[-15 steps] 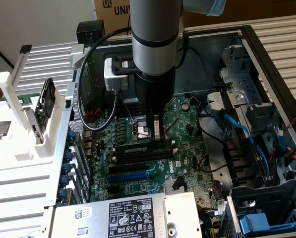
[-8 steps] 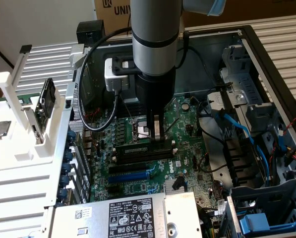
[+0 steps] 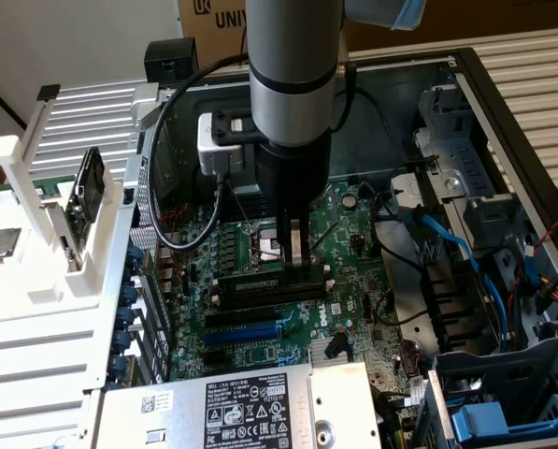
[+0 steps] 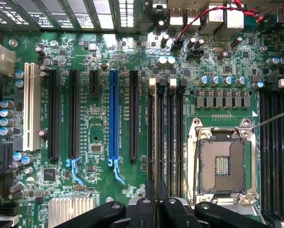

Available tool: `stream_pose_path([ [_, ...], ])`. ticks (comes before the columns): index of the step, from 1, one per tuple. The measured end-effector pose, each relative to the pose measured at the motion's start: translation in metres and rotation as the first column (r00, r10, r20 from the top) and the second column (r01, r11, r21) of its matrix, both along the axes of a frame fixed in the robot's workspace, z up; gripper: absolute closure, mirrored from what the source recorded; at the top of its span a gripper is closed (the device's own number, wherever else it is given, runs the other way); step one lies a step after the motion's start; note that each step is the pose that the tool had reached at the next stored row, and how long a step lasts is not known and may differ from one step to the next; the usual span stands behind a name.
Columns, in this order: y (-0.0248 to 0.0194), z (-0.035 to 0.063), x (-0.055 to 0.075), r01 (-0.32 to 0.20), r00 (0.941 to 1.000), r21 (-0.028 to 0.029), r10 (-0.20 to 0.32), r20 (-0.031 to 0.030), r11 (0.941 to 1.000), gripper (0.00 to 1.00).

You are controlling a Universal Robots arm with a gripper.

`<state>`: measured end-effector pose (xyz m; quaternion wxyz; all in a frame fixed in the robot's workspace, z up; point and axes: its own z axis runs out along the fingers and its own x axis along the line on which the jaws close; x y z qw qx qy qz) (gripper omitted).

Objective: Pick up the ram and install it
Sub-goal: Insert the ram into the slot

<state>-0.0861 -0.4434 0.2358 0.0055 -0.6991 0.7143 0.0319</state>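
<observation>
the open grey metal computer case (image 3: 503, 122) takes up most of the exterior view, with the green motherboard (image 3: 260, 360) lying flat on its floor. my thick grey arm (image 3: 293, 56) comes straight down from twelve o'clock over the middle of the board. a grey metal box with a black-and-white label (image 3: 232, 407) sits at six o'clock of the board, against the near wall of the case.

the ram (image 3: 260, 286), a long, thin, dark stick, stands on its edge along a black memory slot, level from end to end, right at six o'clock of the silver square processor socket (image 3: 264, 245). whether it is fully seated i cannot tell. the blue expansion slot (image 3: 250, 332) lies parallel to it, near at six o'clock.

my gripper (image 3: 295, 251) points straight down at the ram's upper edge, towards its three o'clock half. the jaws are almost together, with only a narrow gap, and they pinch the top of the ram between them. in the wrist view my black fingers (image 4: 149, 204) sit close together over the row of memory slots.
</observation>
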Motion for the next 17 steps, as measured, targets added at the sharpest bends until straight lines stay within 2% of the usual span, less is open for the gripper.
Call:
stream_pose_path([
  [17,0.0001,-0.0023,0.0003,0.001,1.0000,0.0001,-0.001,0.0000,1.0000,0.88],
])
